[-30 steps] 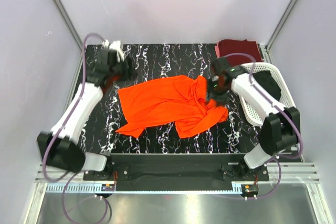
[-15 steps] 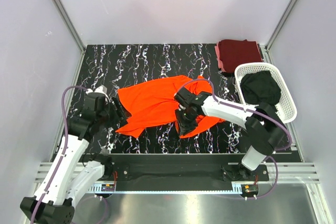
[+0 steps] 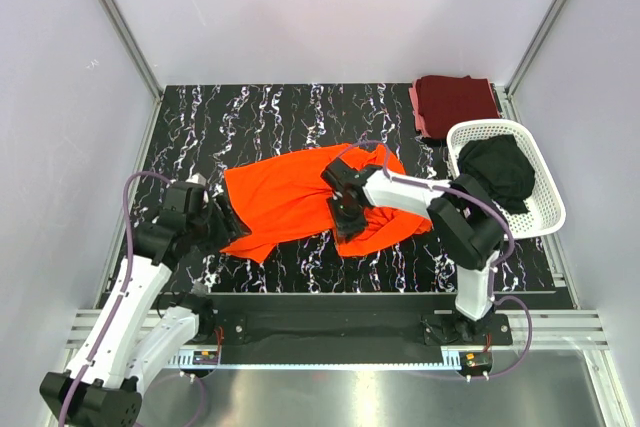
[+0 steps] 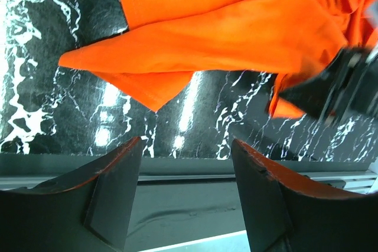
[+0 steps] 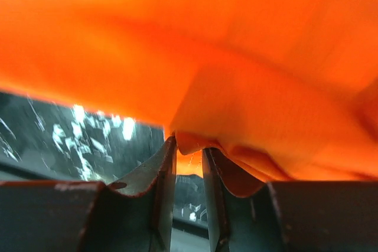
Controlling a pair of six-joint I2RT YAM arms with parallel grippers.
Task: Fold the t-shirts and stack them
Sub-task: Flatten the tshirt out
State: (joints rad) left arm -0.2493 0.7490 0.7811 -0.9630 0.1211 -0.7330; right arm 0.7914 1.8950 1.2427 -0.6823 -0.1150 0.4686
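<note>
Right gripper (image 5: pixel 188 146) brought to worktop (image 3: pixel 280 117) centre, now opening at orange shirt (image 3: pixel 280 197), apparently its hem; left gripper (image 4: pixel 186 146) gaping, empty. Spreading may begin.

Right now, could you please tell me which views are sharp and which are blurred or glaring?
Top view: sharp, evenly lit. Left wrist view: white glints on the glossy table, the right arm smeared. Right wrist view: the orange shirt fills it, blurred; the fingers sharper.
</note>
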